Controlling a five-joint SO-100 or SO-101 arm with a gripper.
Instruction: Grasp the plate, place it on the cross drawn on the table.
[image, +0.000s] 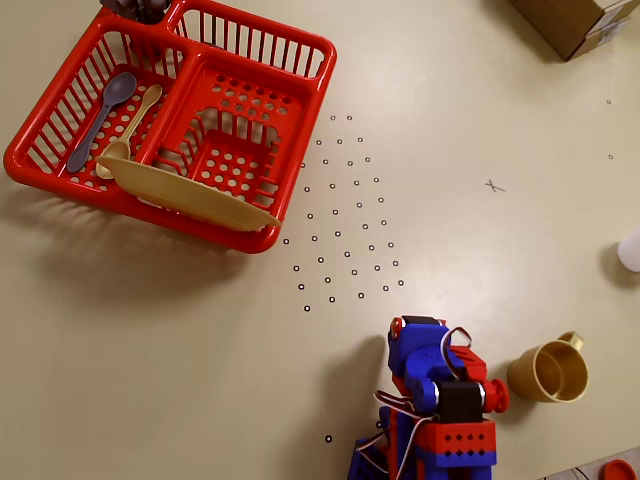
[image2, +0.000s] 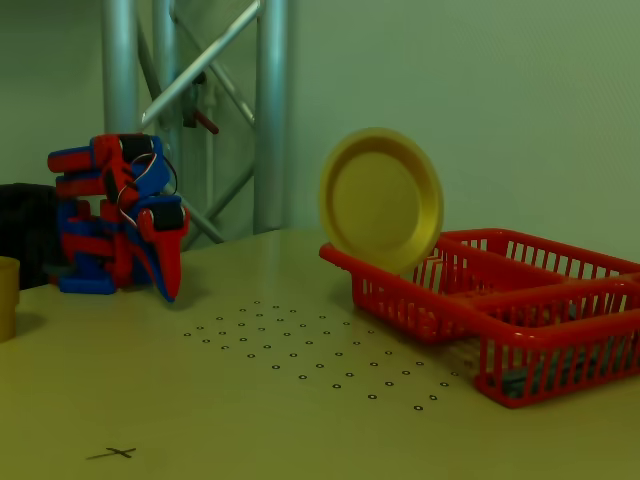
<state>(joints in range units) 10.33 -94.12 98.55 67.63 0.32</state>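
Note:
The beige-yellow plate (image: 195, 195) stands on its edge in the front slot of a red dish rack (image: 250, 55). The overhead view shows it as a thin sliver; the fixed view shows its round face (image2: 382, 200). The cross (image: 494, 186) is a small pen mark on the bare table (image: 150, 330), right of the dot grid; it also shows in the fixed view (image2: 112, 453), near the front left. My gripper (image: 398, 328) belongs to the folded red and blue arm, far from the plate. In the fixed view the gripper (image2: 170, 288) points down at the table, looks shut and holds nothing.
A purple spoon (image: 100, 120) and a beige spoon (image: 130, 128) lie in the rack. A beige handled cup (image: 548, 372) stands right of the arm. A dot grid (image: 345, 215) lies between rack and cross. A cardboard box (image: 575, 20) sits at the top right. A metal frame (image2: 270, 110) stands behind.

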